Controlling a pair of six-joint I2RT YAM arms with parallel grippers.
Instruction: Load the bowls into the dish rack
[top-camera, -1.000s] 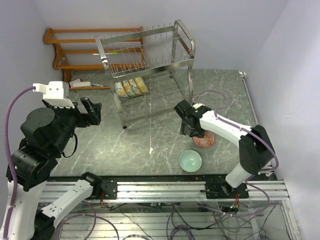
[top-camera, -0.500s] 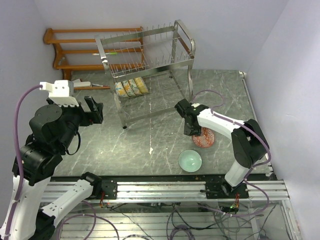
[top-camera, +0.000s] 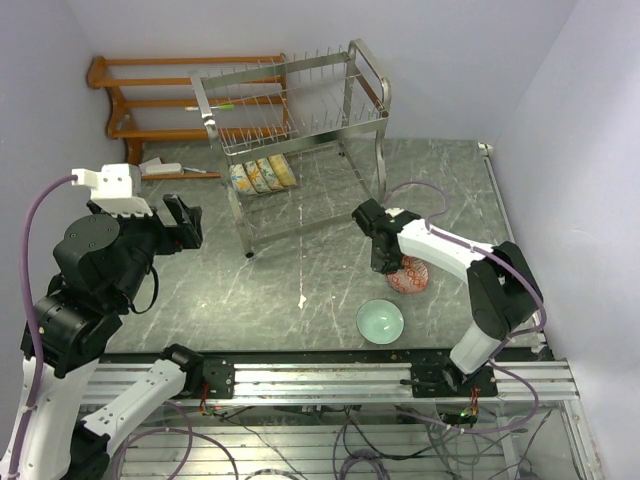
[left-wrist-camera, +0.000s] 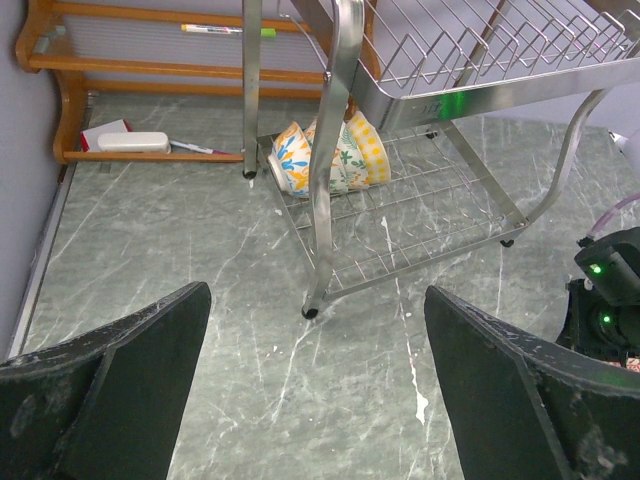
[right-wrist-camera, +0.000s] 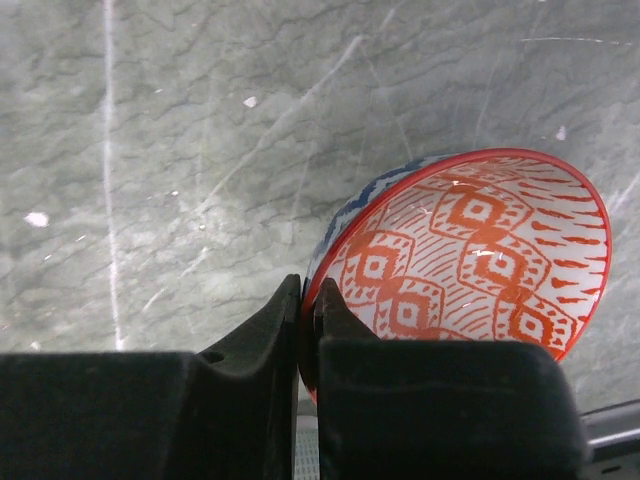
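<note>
Red-patterned bowl (right-wrist-camera: 470, 250), rim pinched by right gripper (right-wrist-camera: 305, 300), is near mint bowl (top-camera: 380, 320), well apart from dish rack (top-camera: 290, 110). Left gripper (left-wrist-camera: 315, 305) wide, empty. Lift slow, keep pinch deep on rim, slot upright beside racked bowls (top-camera: 262, 175).

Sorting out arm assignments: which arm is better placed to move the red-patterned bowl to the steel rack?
Right. The right gripper grips the red-patterned bowl by its rim; the left gripper hangs open and empty, far from it.
</note>
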